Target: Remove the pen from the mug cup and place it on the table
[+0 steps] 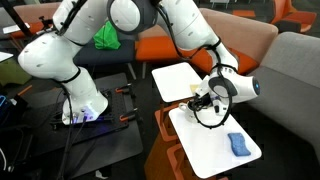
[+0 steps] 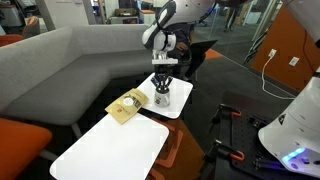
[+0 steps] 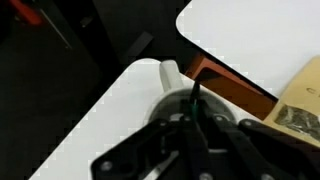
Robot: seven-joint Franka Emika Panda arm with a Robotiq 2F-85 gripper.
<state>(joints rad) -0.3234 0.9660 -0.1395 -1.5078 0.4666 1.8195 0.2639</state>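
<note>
The gripper (image 2: 163, 90) hangs at a tilt over the mug (image 2: 163, 99), tips dipped to about the rim. In the wrist view the pen (image 3: 196, 98) is a thin dark stick poking up right between the fingers (image 3: 150, 148). Honestly I can't tell if they're actually pinching it or just sitting either side with a sliver of gap. So the pen is in the mug, and the mug sits on the white table (image 2: 182, 103), near a tan packet (image 2: 127, 106).

My take: this is the grab-and-lift bit. I'd make sure the squeeze lands on the pen alone and not the mug's rim. Then pull straight up along the pen until its tip clears the rim. Go sideways too early and the pen levers against the wall, and the mug, which looks light, probably tips or skates. After that, lay it flat on the tabletop, away from the packet, and let go low so it doesn't roll.

View differences: only the wrist cam shows the pen at all. In both exterior views it's too thin to pick out and the gripper covers it. An exterior view shows a blue object (image 1: 237, 145) lying on a table, which nothing else shows. In that same view the mug is mostly hidden behind the wrist.
</note>
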